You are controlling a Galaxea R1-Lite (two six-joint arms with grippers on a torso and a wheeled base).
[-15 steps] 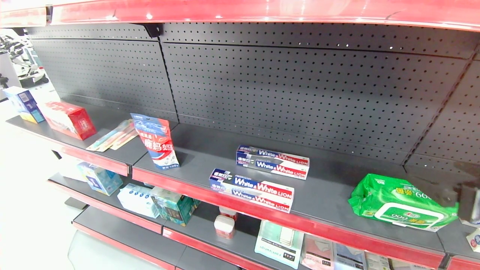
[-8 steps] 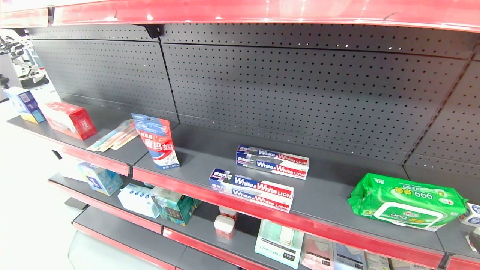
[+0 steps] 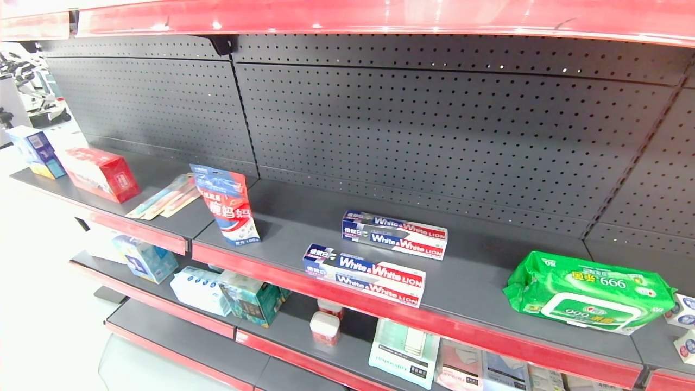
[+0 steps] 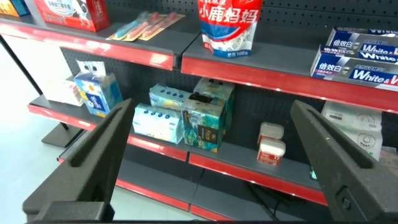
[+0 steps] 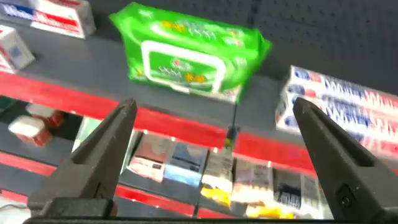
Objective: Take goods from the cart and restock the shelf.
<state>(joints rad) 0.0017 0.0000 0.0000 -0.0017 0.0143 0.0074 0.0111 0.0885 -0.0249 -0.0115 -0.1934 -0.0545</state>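
The shelf (image 3: 488, 260) has grey boards with red front edges and a black perforated back wall. A green wet-wipes pack (image 3: 589, 293) lies flat near the right end of the middle board, close to the front edge. A small white box (image 3: 684, 309) sits just beside it at the far right.

Well apart from the pack, toward the centre, two toothpaste boxes lie lengthwise. The front toothpaste box (image 3: 365, 274) is at the edge and the rear toothpaste box (image 3: 395, 234) is just behind it. Further left a red, white and blue pouch (image 3: 228, 203) stands upright. Beyond it are a flat toothbrush pack (image 3: 163, 196), a red carton (image 3: 100, 174) and a blue carton (image 3: 35, 152).

The right gripper (image 5: 214, 102) is in front of the shelf's red edge, below the wet-wipes pack (image 5: 189, 50). Its jaws are spread wide with nothing between them.

The left gripper (image 4: 211, 106) is level with the lower boards, its jaws likewise wide apart and empty. Past it, on the board below the pouch (image 4: 227, 25), a blue-and-white tissue pack (image 4: 158, 121) touches a teal box (image 4: 208, 115). Two small red-and-white tubs (image 4: 272, 144) stand further along.
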